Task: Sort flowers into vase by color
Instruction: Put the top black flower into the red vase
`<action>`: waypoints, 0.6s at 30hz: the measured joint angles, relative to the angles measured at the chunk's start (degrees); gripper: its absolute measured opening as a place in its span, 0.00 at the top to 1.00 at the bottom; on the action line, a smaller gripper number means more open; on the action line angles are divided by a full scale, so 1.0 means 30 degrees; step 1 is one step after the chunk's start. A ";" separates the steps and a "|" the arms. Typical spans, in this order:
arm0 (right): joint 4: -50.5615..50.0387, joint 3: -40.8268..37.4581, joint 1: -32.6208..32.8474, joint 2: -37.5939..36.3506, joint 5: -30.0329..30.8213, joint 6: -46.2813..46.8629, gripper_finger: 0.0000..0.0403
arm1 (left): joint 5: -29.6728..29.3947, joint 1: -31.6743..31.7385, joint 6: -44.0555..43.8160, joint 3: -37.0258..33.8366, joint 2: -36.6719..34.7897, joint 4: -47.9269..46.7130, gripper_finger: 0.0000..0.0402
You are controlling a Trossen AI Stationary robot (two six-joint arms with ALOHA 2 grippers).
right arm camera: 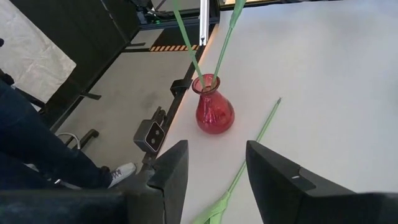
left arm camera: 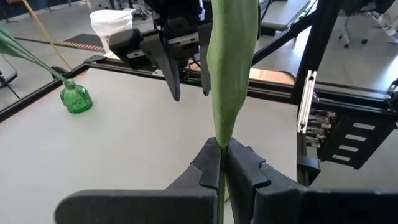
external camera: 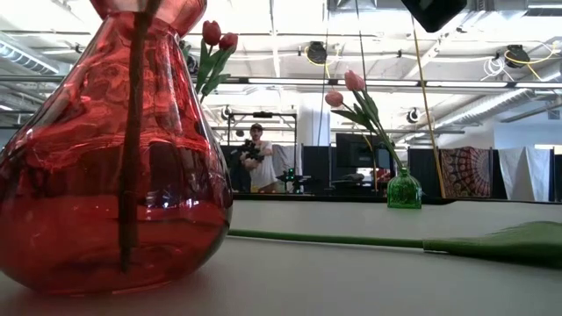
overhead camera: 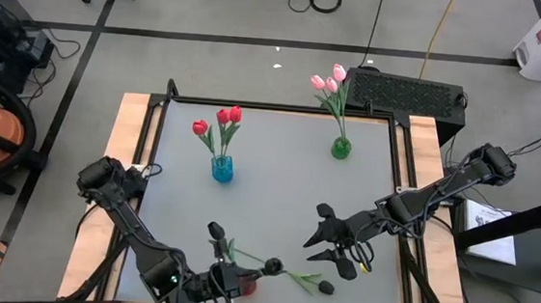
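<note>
Near the table's front edge, one green tulip stem [left arm camera: 231, 68] is clamped by the left gripper [left arm camera: 222, 163] over the red glass vase [right arm camera: 214, 111]; the right gripper [right arm camera: 216, 163] is held partly open, above one black-headed tulip [overhead camera: 324, 287] lying flat

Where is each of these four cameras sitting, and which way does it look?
High view: above the table, looking straight down; both arms show.
Low view: at tabletop height, facing the room; red vase close up, no arm clearly visible.
Left wrist view: on the left arm, looking past its fingers, shut on a green stem.
Right wrist view: on the right arm, over its open fingers, toward the red vase, as in the low view.
</note>
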 joint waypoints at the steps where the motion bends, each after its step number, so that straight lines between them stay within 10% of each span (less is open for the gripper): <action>1: 0.0000 0.0004 -0.0001 0.0000 0.0000 -0.0007 0.62 | 0.0003 0.0000 0.0000 0.0000 0.0000 -0.0011 0.97; 18: -0.0036 -0.0001 -0.0003 0.0000 0.0000 -0.0082 0.62 | 0.1989 0.0036 -0.0019 0.0000 -0.0007 -0.0477 0.97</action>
